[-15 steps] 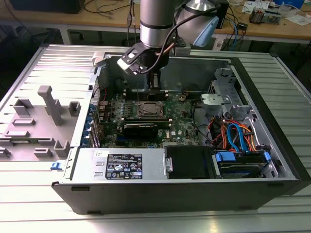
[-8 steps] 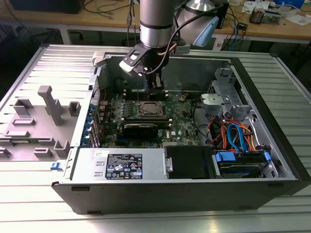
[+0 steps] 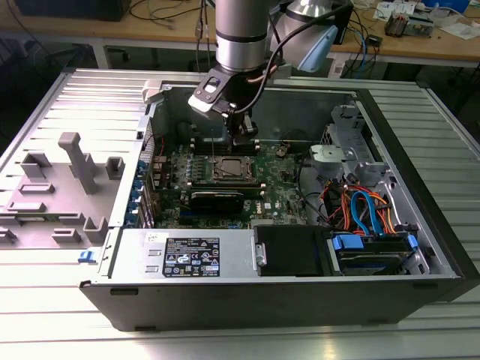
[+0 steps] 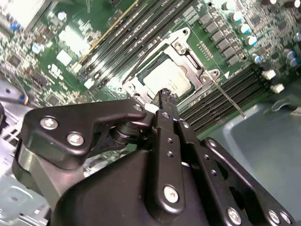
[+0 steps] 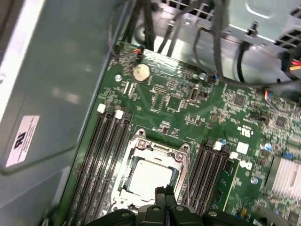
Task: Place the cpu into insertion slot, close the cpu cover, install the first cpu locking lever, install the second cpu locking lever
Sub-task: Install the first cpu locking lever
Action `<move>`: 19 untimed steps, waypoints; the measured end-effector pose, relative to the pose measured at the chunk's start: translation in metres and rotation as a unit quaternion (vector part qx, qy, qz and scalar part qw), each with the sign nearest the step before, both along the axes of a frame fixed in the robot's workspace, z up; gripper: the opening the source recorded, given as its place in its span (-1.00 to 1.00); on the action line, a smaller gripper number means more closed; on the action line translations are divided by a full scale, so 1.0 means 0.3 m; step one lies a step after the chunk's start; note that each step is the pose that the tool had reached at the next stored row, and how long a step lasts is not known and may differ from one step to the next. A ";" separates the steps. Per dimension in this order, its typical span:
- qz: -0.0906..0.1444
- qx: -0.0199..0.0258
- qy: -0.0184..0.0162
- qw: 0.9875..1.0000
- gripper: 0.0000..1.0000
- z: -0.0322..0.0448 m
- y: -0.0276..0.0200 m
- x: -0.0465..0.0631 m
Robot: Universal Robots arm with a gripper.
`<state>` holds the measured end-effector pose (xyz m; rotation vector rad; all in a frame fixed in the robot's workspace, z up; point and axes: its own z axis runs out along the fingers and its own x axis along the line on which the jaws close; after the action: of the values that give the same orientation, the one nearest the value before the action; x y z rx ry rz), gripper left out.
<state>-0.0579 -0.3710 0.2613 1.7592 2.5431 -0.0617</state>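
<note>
The cpu [image 5: 149, 177] lies in the insertion slot [image 3: 229, 169] on the green board; its silver top [image 4: 168, 81] shows in both wrist views. The cpu cover [image 5: 157, 151] lies flat over it, framing the chip with its cut-out [image 4: 184, 51]. One thin locking lever [image 4: 226, 97] stands upright from a socket corner. My gripper [image 4: 164, 95] hangs just above the socket's edge, shut with nothing between its fingers. In the exterior view the gripper [image 3: 244, 137] is inside the case behind the socket.
Black memory slots [image 5: 103, 155] flank the socket on both sides. The case's grey wall [image 5: 51, 89] stands close beside the board. Orange and blue cables [image 3: 360, 210] and a drive bay fill the exterior view's right. A grey fixture block [image 3: 71, 176] sits outside the case.
</note>
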 end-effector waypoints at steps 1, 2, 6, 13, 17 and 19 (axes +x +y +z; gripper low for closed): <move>0.010 0.000 0.000 1.000 -0.79 0.000 0.000 0.000; 0.018 0.000 0.000 1.000 -0.79 -0.001 0.000 0.000; 0.057 0.000 0.000 0.998 -0.79 -0.001 0.000 0.000; 0.057 0.000 0.000 0.998 -0.79 -0.001 0.000 -0.031; 0.057 0.000 0.000 0.998 -0.79 -0.001 0.000 -0.045; 0.057 0.000 0.000 0.998 -0.79 -0.001 0.000 -0.045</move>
<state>-0.0715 -0.3710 0.2609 1.6092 2.6383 -0.0563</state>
